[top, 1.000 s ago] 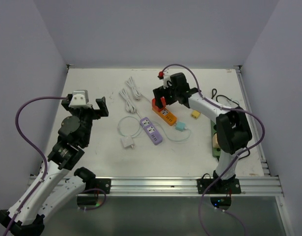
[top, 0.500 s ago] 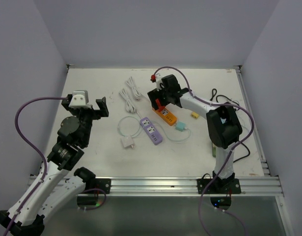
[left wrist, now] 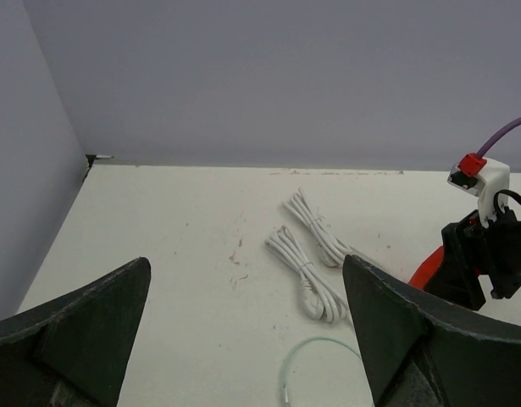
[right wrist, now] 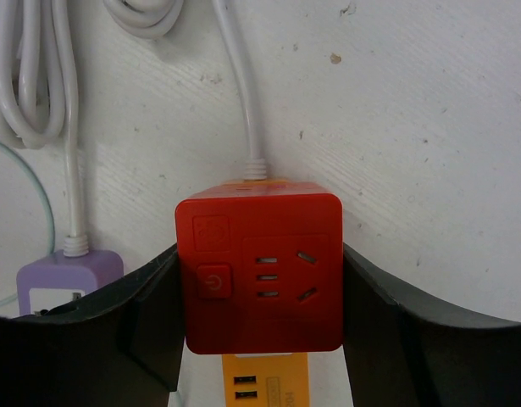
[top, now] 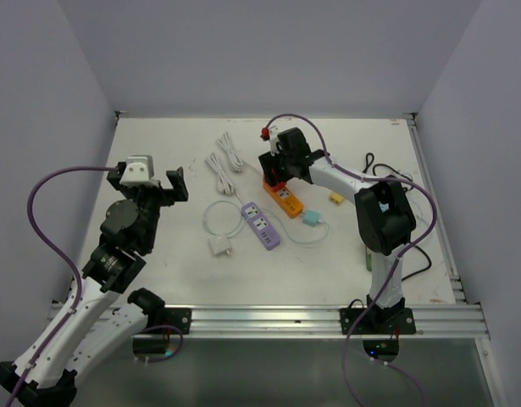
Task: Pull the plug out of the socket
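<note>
orange strip (right wrist: 260, 379) mostly under red cube (right wrist: 258, 271), bottom cropped

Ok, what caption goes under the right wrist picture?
Right gripper hugging both sides of a red cube plug atop an orange power strip.

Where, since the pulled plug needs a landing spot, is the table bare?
Bare: the near table edge in front of the purple strip, and the far-left corner beyond the white cords. Crowded mid-table around the red cube in the right gripper.
</note>
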`<control>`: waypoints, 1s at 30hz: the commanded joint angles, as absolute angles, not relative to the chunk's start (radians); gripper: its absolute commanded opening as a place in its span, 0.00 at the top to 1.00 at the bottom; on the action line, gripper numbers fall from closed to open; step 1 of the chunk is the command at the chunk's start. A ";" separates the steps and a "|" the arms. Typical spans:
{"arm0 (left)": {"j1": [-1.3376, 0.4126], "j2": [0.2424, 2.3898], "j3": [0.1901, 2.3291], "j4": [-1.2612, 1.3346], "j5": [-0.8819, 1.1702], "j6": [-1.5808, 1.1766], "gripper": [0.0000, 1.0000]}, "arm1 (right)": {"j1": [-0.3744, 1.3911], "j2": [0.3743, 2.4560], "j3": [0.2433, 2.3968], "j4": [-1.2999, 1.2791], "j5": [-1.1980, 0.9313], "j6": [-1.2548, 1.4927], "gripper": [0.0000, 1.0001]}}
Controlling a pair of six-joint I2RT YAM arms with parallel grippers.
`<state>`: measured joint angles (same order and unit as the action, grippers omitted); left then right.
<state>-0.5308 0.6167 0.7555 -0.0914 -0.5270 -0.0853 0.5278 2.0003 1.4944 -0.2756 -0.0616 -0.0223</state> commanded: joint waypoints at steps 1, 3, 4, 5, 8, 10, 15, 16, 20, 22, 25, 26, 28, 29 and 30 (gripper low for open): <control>-0.535 0.635 0.759 -0.054 -0.506 -0.069 0.00 | 0.520 1.930 1.520 -0.268 -0.005 0.044 1.00; -0.534 0.646 0.750 -0.040 -0.470 -0.061 0.00 | 0.514 1.931 1.540 -0.296 0.040 0.089 1.00; -0.535 0.655 0.747 -0.035 -0.459 -0.058 0.00 | 0.511 1.927 1.543 -0.298 0.051 0.112 1.00; -0.534 0.660 0.744 -0.032 -0.448 -0.057 0.00 | 0.494 1.922 1.540 -0.293 0.019 0.158 1.00; -0.535 0.690 0.744 -0.032 -0.413 -0.052 0.00 | 0.450 1.895 1.514 -0.262 -0.088 0.248 1.00; -0.535 0.718 0.747 -0.032 -0.379 -0.060 0.00 | 0.428 1.878 1.487 -0.229 -0.144 0.276 1.00; -0.534 0.820 0.778 -0.018 -0.211 -0.144 0.00 | 0.385 1.850 1.447 -0.192 -0.218 0.307 1.00; -0.535 0.869 0.787 -0.017 -0.127 -0.187 0.00 | 0.380 1.850 1.437 -0.189 -0.224 0.310 1.00; -0.537 0.998 0.773 0.078 0.052 -0.339 0.12 | 0.377 1.859 1.427 -0.179 -0.224 0.325 1.00; -0.555 1.064 0.720 0.190 0.080 -0.395 0.14 | 0.377 1.864 1.413 -0.164 -0.236 0.340 1.00; -0.578 1.146 0.674 0.310 0.110 -0.434 0.12 | 0.379 1.870 1.407 -0.149 -0.232 0.353 1.00; -0.581 1.166 0.667 0.336 0.123 -0.446 0.12 | 0.379 1.870 1.408 -0.149 -0.229 0.363 1.00; -0.584 1.230 0.663 0.400 0.147 -0.484 0.10 | 0.379 1.858 1.408 -0.143 -0.219 0.380 1.00; -0.587 1.250 0.666 0.417 0.159 -0.495 0.10 | 0.379 1.850 1.404 -0.134 -0.215 0.406 1.00; -0.589 1.293 0.673 0.445 0.175 -0.505 0.09 | 0.380 1.838 1.399 -0.102 -0.218 0.420 1.00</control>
<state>-0.5838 1.2396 0.6651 0.2520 0.0937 -0.4160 0.3775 1.9171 1.3979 -0.2310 -0.2012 0.3462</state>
